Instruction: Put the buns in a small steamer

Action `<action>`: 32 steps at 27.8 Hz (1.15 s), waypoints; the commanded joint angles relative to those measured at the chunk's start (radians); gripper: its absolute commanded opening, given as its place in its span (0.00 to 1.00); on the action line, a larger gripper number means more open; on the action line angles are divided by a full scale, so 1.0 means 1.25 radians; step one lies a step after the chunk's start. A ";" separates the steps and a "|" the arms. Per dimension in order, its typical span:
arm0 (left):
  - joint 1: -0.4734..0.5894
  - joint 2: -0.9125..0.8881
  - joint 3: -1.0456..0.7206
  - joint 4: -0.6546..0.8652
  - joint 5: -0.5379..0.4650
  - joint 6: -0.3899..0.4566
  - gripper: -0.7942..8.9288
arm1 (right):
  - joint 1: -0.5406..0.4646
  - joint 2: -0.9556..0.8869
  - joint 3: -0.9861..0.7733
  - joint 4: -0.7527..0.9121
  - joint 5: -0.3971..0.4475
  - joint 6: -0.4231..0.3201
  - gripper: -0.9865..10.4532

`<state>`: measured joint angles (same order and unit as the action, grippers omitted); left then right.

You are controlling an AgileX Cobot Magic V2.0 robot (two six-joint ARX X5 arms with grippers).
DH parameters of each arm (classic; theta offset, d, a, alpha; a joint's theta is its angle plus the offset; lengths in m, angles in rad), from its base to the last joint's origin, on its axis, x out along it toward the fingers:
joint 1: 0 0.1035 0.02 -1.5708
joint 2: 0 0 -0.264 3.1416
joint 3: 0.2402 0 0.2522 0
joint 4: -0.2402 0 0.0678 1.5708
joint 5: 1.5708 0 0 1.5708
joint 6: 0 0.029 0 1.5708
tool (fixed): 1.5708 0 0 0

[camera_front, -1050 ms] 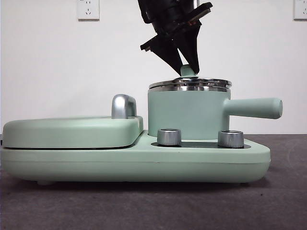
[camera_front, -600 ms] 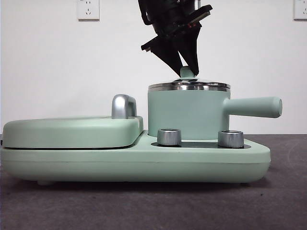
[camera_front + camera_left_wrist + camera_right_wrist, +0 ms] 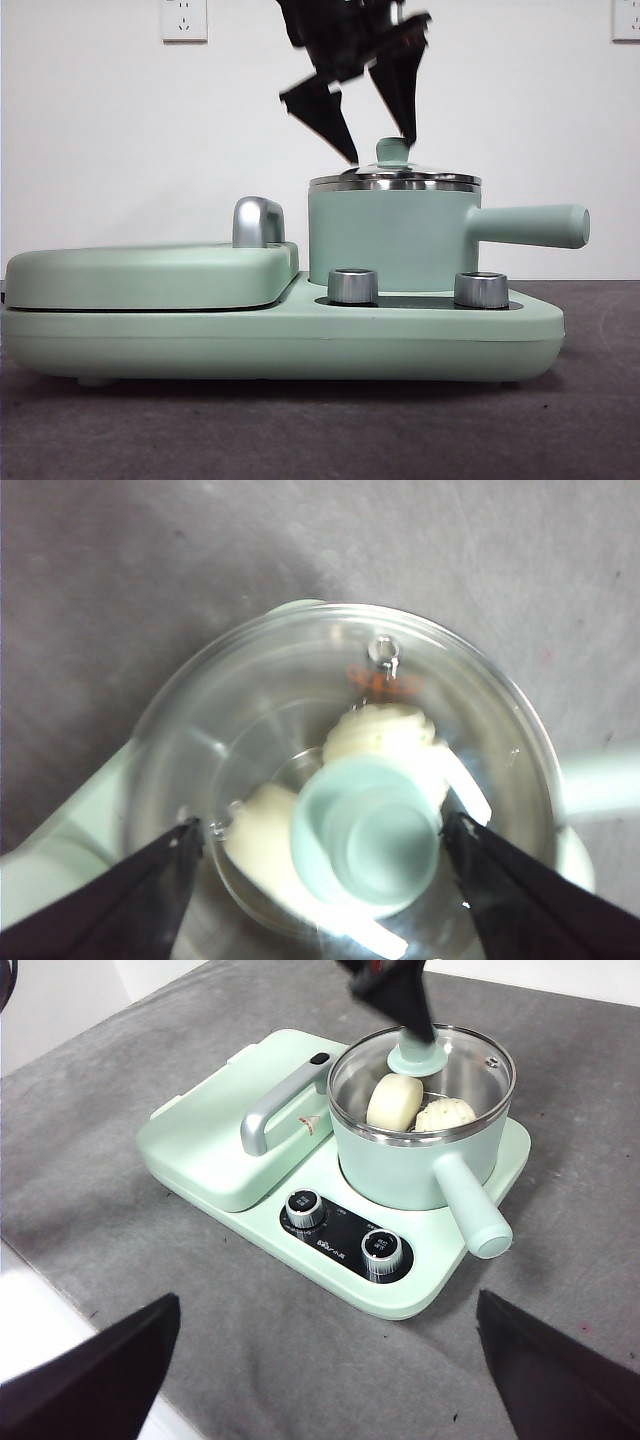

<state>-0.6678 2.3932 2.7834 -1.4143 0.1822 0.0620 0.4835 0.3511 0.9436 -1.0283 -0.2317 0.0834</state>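
Counted 2 buns, 1 small steamer (image 3: 390,240), 1 glass lid (image 3: 425,1075) w/ green knob (image 3: 392,152). Smooth bun (image 3: 394,1100) and ridged bun (image 3: 445,1114) sat side by side inside the steamer, under the lid. Left gripper (image 3: 380,150) was right above them, jaws spread wide either side of the knob, not touching. Right gripper (image 3: 330,1360) was well apart from the pot, also wide.

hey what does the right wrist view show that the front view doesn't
Only the right wrist view shows inside the small steamer: both buns, the smooth roll and the ridged bun, lie under the glass lid. Only the front view shows the left gripper open, one jaw on either side of the knob, and two wall sockets. Both show the steamer's side handle, two dials and the flat griddle lid.
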 commanded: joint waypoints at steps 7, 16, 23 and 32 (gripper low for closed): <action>-0.010 -0.133 0.025 -0.063 0.001 -0.108 0.50 | 0.005 0.000 0.006 0.009 -0.001 0.008 0.50; -0.015 -0.555 -0.461 -0.064 0.000 -0.100 0.49 | 0.005 0.000 0.006 0.048 -0.015 0.008 0.50; 0.035 -0.876 -0.964 0.056 0.000 -0.084 0.49 | 0.005 0.000 0.006 0.051 -0.051 0.001 0.50; 0.075 -1.284 -1.399 0.404 0.000 -0.134 0.49 | 0.005 0.000 0.006 0.051 -0.051 0.002 0.50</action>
<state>-0.5713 0.8131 1.0683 -0.9348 0.1818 -0.0837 0.4835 0.3511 0.9436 -0.9756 -0.2924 0.0830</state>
